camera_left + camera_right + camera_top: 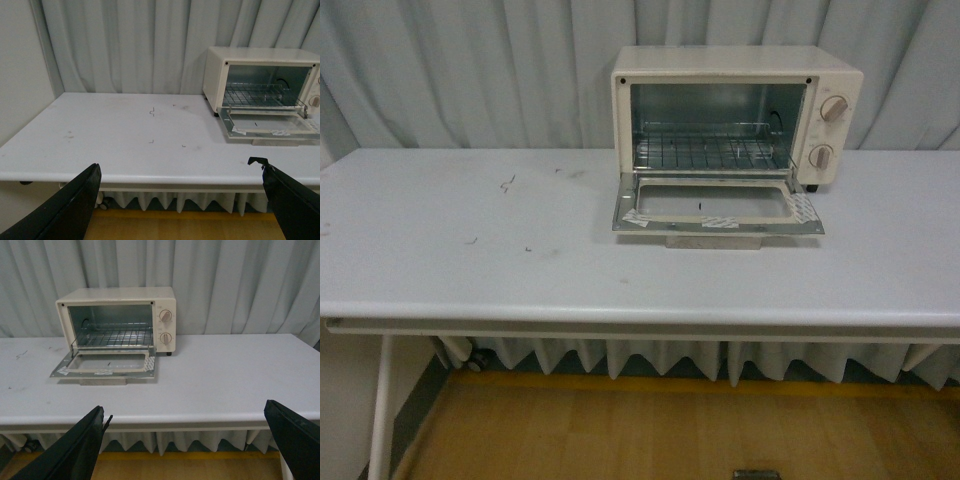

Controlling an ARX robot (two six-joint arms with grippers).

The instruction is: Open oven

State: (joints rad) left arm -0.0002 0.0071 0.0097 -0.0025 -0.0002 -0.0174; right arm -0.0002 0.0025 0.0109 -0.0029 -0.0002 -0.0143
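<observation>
The cream-white oven (835,70) stands at the back of the white table (470,250), right of centre. Its glass door (716,208) hangs fully open, held flat just above the table, with the wire rack (710,152) showing inside and two round knobs (833,108) on the right. The oven also shows in the left wrist view (215,75) and the right wrist view (117,292). My left gripper (180,195) and right gripper (185,440) are both open and empty, held in front of the table's near edge, well away from the oven. Neither arm shows in the front view.
Grey curtains (470,70) hang behind the table. Their lower ends show under the table's front edge above a wooden floor (650,430). Small dark marks (507,183) dot the tabletop left of the oven. A wall (22,65) borders the table's left end.
</observation>
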